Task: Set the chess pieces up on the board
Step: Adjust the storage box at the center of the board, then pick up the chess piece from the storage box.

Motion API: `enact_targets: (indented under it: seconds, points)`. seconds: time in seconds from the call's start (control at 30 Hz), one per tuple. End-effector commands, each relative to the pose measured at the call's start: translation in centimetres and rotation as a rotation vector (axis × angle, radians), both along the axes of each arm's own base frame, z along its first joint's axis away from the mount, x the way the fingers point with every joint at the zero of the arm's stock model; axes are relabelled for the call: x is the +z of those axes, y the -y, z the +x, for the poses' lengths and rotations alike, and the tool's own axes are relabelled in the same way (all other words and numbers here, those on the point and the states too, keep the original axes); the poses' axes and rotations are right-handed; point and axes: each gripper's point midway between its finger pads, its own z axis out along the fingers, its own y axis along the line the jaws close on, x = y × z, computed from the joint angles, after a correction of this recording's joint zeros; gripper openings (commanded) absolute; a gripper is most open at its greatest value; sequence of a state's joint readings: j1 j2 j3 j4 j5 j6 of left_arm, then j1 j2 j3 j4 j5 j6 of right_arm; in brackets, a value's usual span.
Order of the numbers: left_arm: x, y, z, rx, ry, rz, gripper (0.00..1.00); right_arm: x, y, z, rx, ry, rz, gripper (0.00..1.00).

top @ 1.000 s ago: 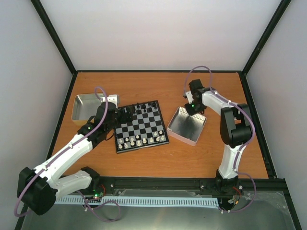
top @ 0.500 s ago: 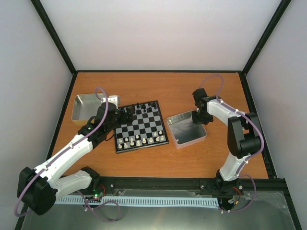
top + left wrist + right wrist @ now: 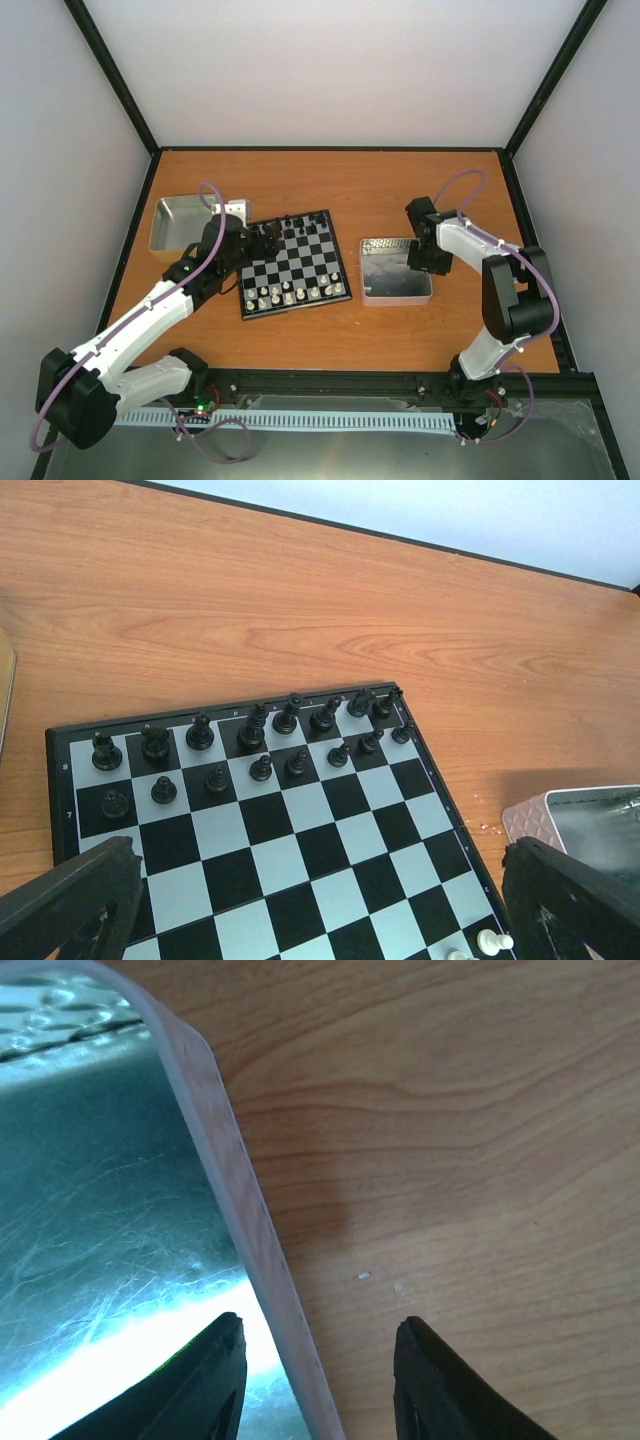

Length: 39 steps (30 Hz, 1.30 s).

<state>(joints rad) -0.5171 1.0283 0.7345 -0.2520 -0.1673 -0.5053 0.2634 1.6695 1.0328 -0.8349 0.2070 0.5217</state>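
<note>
The board lies left of centre, turned a little. Cream-white chess pieces stand in its two near rows, black pieces in its far rows. In the left wrist view the board fills the lower half; two white pieces show at the bottom right. My left gripper hovers over the board's far left corner, open wide and empty. My right gripper is open, its fingers straddling the right wall of a silver tray, with a gap on each side.
The silver tray lies flat right of the board, and its corner shows in the left wrist view. A second silver tray sits at the far left. Black frame rails border the table.
The right gripper swung right and toward the near side, and the tray it held tilted came down flat and squared up. The left arm and the board have not moved.
</note>
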Motion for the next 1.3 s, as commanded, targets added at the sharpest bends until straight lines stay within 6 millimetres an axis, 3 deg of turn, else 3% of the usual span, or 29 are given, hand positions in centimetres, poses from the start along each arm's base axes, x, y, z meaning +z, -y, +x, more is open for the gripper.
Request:
enact_targets:
  seconds: [0.0, 0.07, 0.17, 0.27, 0.4, 0.5, 0.73, 1.03, 1.27]
  points:
    - [1.3, 0.3, 0.5, -0.013, 0.042, -0.009, 1.00, 3.9, -0.1, 1.7, -0.027, 0.125, 0.023, 0.48]
    - [1.4, 0.3, 0.6, -0.015, 0.045, -0.007, 1.00, 6.0, -0.3, 2.6, -0.023, 0.172, 0.031, 0.55]
    - [1.5, 0.5, 0.7, -0.022, 0.044, -0.006, 1.00, 8.3, -1.5, 3.5, 0.036, 0.231, 0.078, 0.57]
    - [1.4, 0.7, 0.8, -0.027, 0.035, -0.011, 1.00, 9.6, -5.0, 4.4, 0.174, 0.297, 0.147, 0.57]
    - [1.3, 1.1, 0.7, -0.042, 0.026, -0.021, 1.00, 8.3, -11.5, 4.4, 0.363, 0.323, 0.286, 0.52]
    - [1.2, 1.1, 0.5, -0.046, 0.018, -0.024, 1.00, 6.4, -13.6, 4.8, 0.377, 0.310, 0.366, 0.41]
    - [1.6, 0.5, -0.1, -0.033, 0.040, -0.029, 1.00, 2.1, -14.6, 5.6, 0.382, 0.234, 0.375, 0.36]
    - [1.7, 0.1, -0.3, -0.018, 0.049, -0.029, 1.00, -0.1, -15.3, 6.1, 0.412, 0.215, 0.292, 0.36]
    - [1.9, 0.1, -0.3, -0.020, 0.053, -0.030, 1.00, -2.5, -14.4, 6.4, 0.359, 0.182, 0.205, 0.25]
